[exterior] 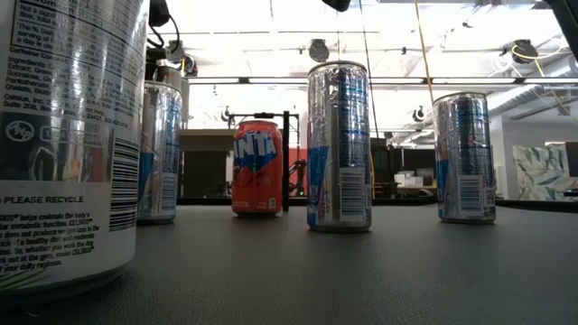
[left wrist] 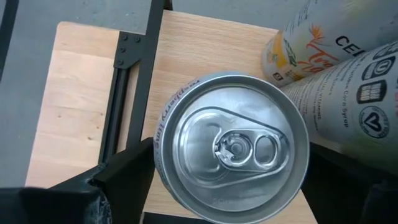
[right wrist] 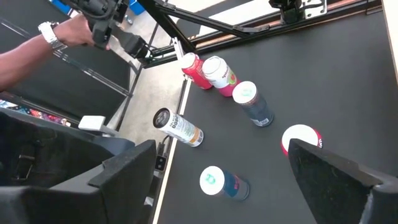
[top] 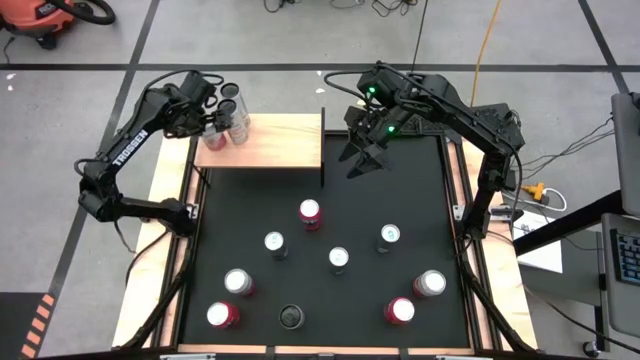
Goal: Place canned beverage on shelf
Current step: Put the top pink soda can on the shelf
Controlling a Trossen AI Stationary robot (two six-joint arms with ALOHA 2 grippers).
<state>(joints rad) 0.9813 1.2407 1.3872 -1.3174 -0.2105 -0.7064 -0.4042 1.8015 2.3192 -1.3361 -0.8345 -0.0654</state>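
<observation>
Three cans crowd shelf far-left corner in high view; we judge packed tight to leave room. Left gripper there; right gripper waits over counter, fingers apart.

Low view: loose cans, upright.

Left wrist view: can upright on shelf between parted fingers; we read as releasing.

1. A black mat covers my table.
2. A yellow cable crosses the grey floor.
3. An orange-red vacuum sits there too.
4. A person's hand, wristwatch on, grips something dark.
</observation>
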